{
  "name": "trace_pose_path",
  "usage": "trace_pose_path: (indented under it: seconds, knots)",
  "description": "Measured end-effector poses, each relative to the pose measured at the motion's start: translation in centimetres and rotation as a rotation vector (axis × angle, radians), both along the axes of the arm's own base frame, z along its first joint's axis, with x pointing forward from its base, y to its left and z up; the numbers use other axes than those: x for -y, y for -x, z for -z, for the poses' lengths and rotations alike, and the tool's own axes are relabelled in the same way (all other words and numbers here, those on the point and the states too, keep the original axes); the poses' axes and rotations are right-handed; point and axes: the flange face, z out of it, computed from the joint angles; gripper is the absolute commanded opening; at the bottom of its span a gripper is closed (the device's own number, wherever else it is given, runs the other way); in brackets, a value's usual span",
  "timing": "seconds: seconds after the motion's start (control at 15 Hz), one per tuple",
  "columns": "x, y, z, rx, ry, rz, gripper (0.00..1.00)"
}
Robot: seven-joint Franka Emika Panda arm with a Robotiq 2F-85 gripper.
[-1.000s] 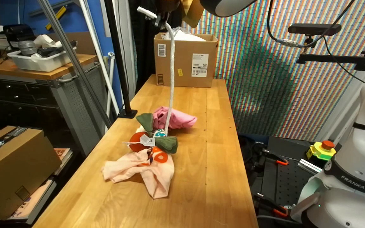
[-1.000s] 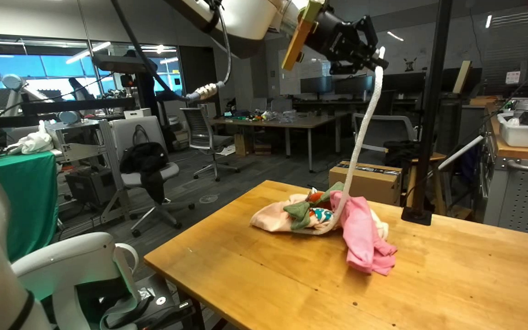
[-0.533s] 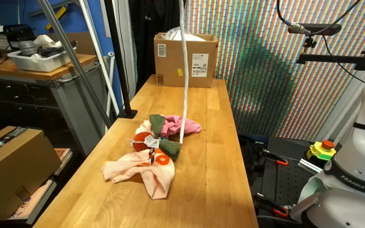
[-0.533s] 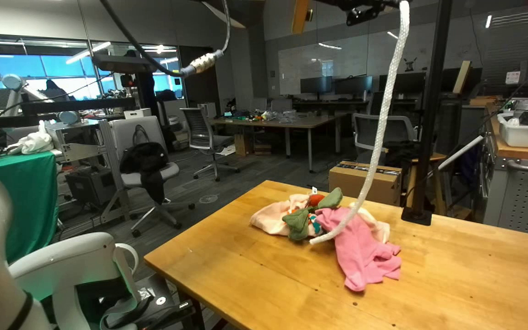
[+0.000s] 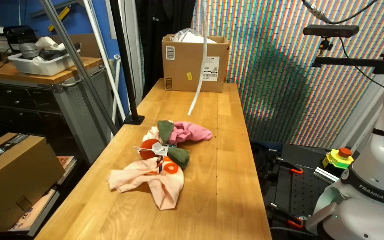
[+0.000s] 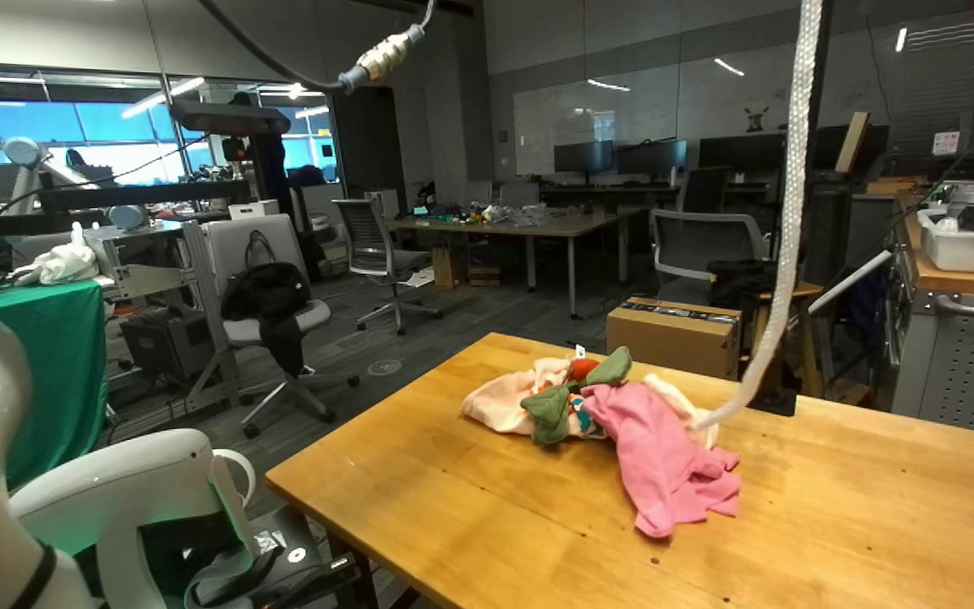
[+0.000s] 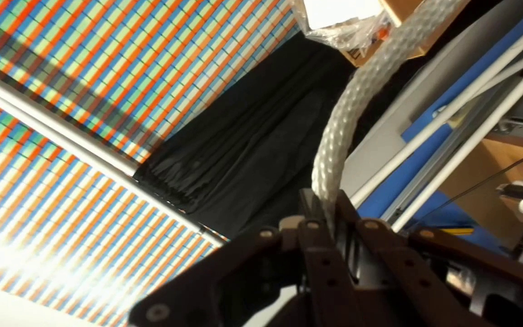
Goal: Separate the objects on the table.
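White rope (image 7: 364,86), clamped in my gripper (image 7: 327,203), twelve o'clock of the pink cloth (image 5: 193,131) in an exterior view; I should lay it well apart.

I hold the white braided rope (image 7: 337,136), dangling. Heaped on the wooden table (image 5: 222,200) I find crumpled pink cloth (image 6: 664,457), creased peach cloth (image 5: 166,190), dark green leaf-shaped cloth (image 5: 179,156) between them, rounded red-orange item (image 5: 147,149) beside it, part-covered teal-patterned piece (image 6: 582,416).

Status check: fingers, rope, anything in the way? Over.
Fingers shut on white rope; its lower end clear of cloth pile; black pole at edge of table, possible snag.
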Motion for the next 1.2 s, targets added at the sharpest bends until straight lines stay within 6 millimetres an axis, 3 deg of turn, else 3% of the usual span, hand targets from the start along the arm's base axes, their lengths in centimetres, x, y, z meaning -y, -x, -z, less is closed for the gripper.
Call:
trace_pose_path:
  seconds: [0.27,0.73,1.2]
  knots:
    - [4.0,-0.1,-1.2,0.073,-0.019,0.095,0.03]
    - [13.4,-0.1,-0.8,0.137,-0.070,0.265,0.03]
    - [20.7,-1.6,2.9,0.173,-0.322,0.282,0.03]
